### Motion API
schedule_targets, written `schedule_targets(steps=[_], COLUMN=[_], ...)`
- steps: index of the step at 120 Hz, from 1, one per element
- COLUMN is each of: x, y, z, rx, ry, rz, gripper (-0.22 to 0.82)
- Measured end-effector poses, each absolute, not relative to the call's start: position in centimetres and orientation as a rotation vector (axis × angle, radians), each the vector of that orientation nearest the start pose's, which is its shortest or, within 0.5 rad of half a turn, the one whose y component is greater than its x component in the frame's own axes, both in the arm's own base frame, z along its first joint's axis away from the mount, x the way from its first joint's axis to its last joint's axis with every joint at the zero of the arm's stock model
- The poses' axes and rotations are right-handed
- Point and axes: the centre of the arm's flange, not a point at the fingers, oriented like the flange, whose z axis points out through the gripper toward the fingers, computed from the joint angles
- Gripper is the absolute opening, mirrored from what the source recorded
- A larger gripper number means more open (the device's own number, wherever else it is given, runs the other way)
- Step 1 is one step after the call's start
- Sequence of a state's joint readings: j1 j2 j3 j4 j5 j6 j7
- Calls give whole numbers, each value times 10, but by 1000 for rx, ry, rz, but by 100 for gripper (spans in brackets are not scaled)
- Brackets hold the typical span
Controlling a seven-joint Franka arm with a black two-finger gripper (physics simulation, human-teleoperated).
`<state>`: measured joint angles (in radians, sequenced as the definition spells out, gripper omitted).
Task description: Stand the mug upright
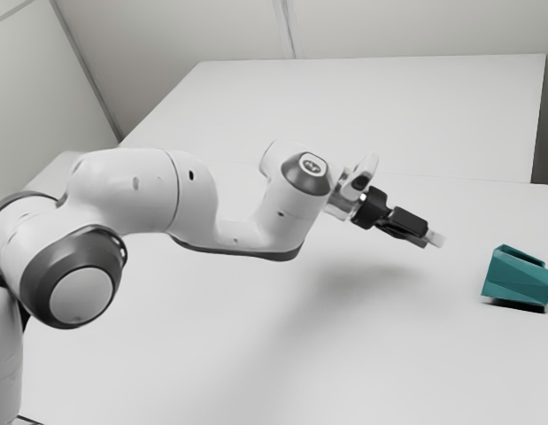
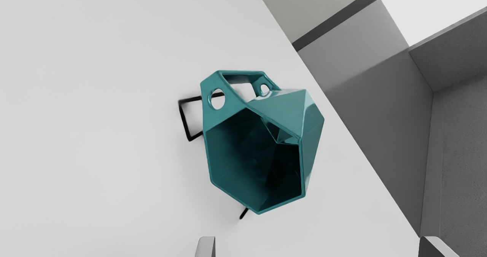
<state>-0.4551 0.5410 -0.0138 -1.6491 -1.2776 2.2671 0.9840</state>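
The mug (image 1: 519, 278) lies on its side on the desk (image 1: 256, 363), mouth toward my gripper (image 1: 435, 238), handle (image 2: 240, 82) uppermost. In my wrist view it sits near the desk's slanting edge; which corner is nearest, I can't tell. My gripper is spread wide, nothing pinched in it, well apart from the mug. So the upright pose isn't reached: I judge that gripping it, tipping its mouth upward and setting it down on its base are left. I count one mug with one handle, one gripper.
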Motion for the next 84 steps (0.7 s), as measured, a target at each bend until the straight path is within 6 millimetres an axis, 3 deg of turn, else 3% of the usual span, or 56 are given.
schedule_targets(steps=[44, 84], x=[628, 615], y=[-368, -391], z=[306, 291], rx=[2094, 2106], ry=[-577, -547], rz=[339, 271], gripper=[58, 58])
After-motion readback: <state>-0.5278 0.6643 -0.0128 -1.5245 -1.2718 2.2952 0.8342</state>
